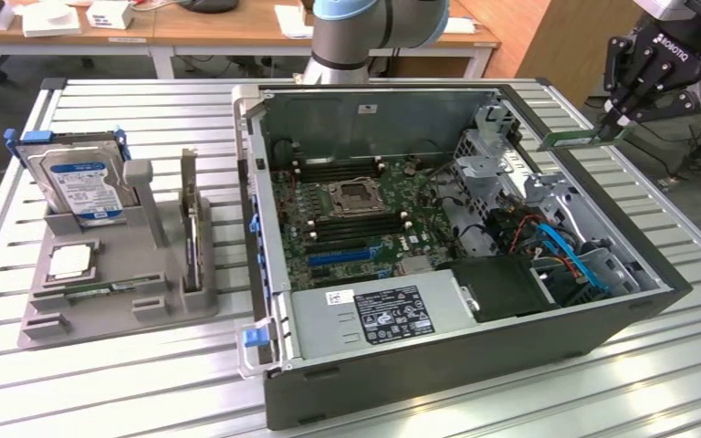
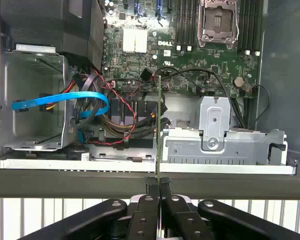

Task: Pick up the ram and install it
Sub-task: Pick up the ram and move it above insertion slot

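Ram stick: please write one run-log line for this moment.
gripper: shut on ram | ram: held in air, at computer case rim | install: not yet done

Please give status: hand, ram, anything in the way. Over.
Hand shut on the ram. Ram over the case wall, exterior view's right, not in a slot. Drive cage and cables lie between it and the motherboard.

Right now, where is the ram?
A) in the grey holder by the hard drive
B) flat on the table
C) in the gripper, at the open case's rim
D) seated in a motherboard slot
C: the gripper is shut on the ram, holding it in the air at the rim of the open computer case, clear of the motherboard.
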`<control>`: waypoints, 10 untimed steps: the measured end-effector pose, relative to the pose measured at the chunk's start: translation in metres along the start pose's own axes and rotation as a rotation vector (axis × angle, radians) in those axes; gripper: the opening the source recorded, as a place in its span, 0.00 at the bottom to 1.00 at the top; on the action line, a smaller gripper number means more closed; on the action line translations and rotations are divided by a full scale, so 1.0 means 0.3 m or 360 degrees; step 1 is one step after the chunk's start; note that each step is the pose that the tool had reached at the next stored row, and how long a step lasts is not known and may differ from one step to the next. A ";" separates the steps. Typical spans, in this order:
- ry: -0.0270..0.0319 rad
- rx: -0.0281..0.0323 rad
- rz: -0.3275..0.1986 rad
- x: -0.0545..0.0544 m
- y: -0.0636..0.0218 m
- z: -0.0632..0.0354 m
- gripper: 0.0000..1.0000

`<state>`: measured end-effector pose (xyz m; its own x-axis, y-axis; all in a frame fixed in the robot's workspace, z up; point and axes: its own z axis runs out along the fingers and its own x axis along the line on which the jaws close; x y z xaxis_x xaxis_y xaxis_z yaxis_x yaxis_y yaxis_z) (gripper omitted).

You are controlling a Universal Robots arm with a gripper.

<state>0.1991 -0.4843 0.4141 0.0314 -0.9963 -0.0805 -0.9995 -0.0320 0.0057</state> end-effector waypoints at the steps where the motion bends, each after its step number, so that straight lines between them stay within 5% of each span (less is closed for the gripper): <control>1: -0.00001 0.00000 0.0000 0.000 0.000 0.000 0.11; 10: 0.00000 0.00001 0.0000 0.000 0.000 0.000 0.11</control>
<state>0.1991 -0.4843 0.4141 0.0314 -0.9963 -0.0806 -0.9995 -0.0320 0.0057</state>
